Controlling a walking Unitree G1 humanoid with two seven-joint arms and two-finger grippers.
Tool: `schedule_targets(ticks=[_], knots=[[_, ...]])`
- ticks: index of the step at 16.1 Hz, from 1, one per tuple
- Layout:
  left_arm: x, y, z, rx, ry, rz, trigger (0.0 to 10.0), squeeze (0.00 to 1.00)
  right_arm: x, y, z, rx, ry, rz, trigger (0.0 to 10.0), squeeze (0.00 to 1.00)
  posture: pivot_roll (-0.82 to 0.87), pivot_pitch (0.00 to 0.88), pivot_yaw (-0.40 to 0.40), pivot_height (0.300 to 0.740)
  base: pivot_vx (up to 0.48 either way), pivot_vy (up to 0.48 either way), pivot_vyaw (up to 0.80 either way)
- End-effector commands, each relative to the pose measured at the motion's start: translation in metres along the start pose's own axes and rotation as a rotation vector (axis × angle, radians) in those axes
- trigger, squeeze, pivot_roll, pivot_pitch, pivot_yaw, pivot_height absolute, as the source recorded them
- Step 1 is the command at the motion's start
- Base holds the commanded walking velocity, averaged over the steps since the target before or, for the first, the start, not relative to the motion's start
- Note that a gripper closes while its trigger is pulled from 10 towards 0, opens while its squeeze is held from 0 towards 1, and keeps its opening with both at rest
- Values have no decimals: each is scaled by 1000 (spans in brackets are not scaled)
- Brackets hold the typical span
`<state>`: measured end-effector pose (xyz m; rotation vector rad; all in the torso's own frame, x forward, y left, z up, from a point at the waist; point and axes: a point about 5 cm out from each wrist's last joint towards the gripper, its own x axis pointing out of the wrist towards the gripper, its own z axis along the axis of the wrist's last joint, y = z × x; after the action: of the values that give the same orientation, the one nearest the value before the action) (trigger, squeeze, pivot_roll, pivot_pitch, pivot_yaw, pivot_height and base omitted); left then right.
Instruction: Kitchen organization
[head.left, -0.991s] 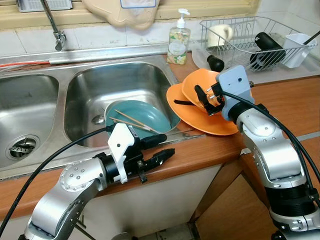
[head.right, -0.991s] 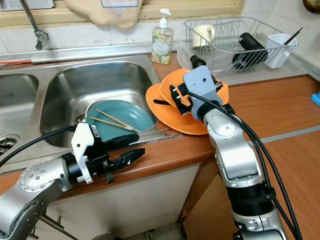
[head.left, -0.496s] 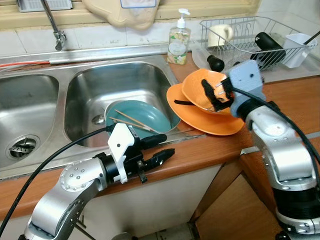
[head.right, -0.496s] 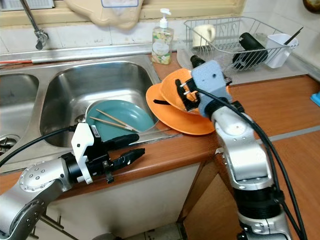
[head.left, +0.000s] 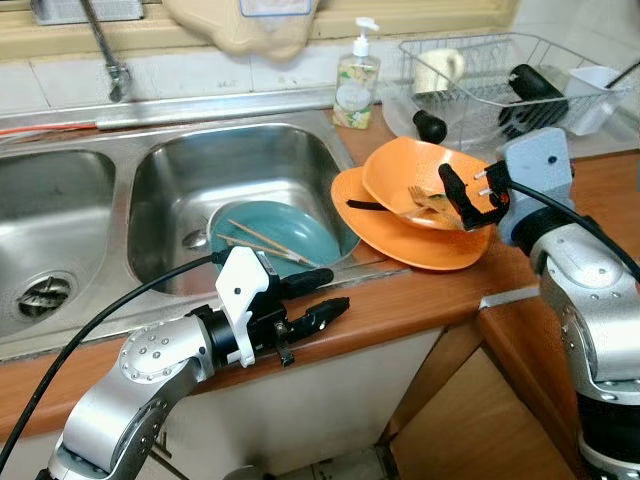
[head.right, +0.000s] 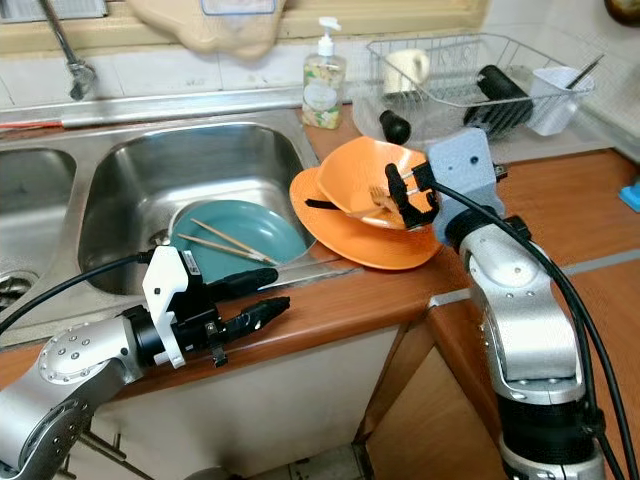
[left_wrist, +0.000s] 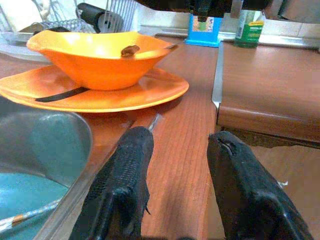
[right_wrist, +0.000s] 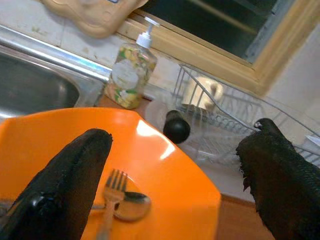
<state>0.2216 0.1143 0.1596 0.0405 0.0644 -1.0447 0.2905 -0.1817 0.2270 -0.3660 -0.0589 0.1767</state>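
A: What has changed in the last second?

B: The right gripper (head.left: 465, 196) has drawn back from over the orange bowl (head.left: 420, 180) toward the counter's right side. Its fingers now stand wide apart and hold nothing, just beside the bowl's right rim. A fork (right_wrist: 111, 192) and a spoon (right_wrist: 131, 199) lie inside the bowl, which sits on the orange plate (head.left: 400, 240). The left gripper (head.left: 320, 300) has stayed put at the counter's front edge, its fingers a little apart and empty.

A: What does that imply for the task?

B: Probably the cutlery has been gathered in the bowl, and the stack still awaits a move to sink or rack.

A: Which edges matter?

B: The plate's left rim overhangs the sink (head.left: 240, 170) lip, above the teal plate (head.left: 290, 232) carrying chopsticks (head.left: 262, 240). The front of the counter (head.left: 420, 290) is close below.

A: And open room?

B: Bare counter lies right of the stack. Behind it the soap bottle (head.left: 358, 80), a dark knob-like object (head.left: 430, 125) and the dish rack (head.left: 500, 75) crowd the space.
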Motion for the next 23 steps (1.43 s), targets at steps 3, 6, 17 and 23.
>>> schedule_targets(ticks=[3, 6, 17, 23], knots=[[1, -2, 3, 25, 0, -17, 10000, 0, -14, -5, 0, 178, -34, -23, 10000, 0, -90, 0, 16, 740, 0, 0, 0], [3, -4, 3, 19, -1, -22, 10000, 0, -20, 8, 1, 247, -52, 42, 10000, 0, -90, 0, 18, 740, 0, 0, 0], [7, -5, 1, -2, -23, 7, 10000, 0, -37, 37, -31, 406, 37, 16, 0, 0, -96, 0, 14, 740, 0, 0, 0], [7, -5, 1, -5, -25, 3, 10000, 0, -41, 34, -41, 459, 39, 34, 0, 0, -96, 0, 15, 740, 0, 0, 0]])
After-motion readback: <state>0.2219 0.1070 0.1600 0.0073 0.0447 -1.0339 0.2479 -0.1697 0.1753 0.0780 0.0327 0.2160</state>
